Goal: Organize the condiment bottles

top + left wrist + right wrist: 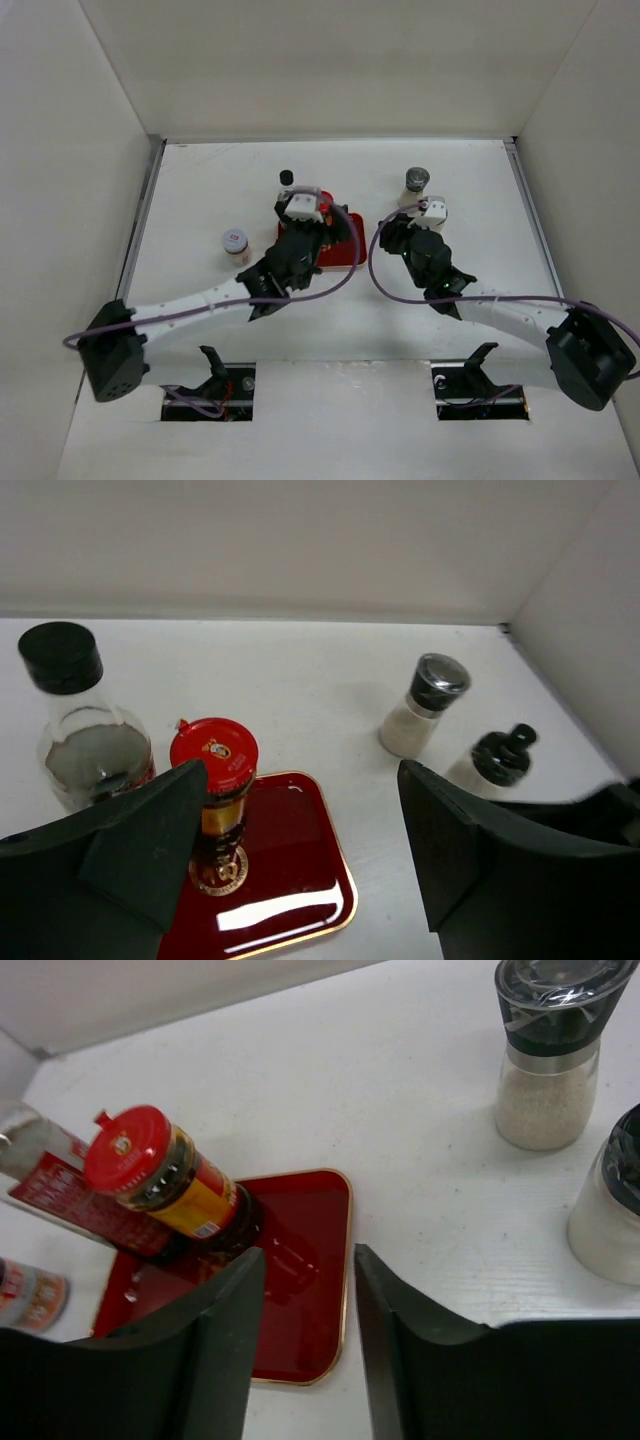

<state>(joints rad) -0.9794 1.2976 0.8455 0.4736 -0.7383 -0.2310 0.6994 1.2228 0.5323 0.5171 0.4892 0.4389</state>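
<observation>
Red-capped jar [213, 810] upright on red tray [290, 880] | left tool [300, 780] open just by it | right tool [308, 1255] open, empty | lift left away gently

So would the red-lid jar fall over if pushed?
Probably, if pushed near its top: the red-capped jar is tall and narrow. It looks like glass, so likely breakable. The red tray under it looks glossy, so it might slide.

One jar [215, 790] stands on the tray [295, 880], and the tall bottle [85, 730] stands on the tray too. To the right of the tray is a shaker [425, 705], with a second shaker [495, 760] nearer. A small jar [235, 243] is to the left.
</observation>
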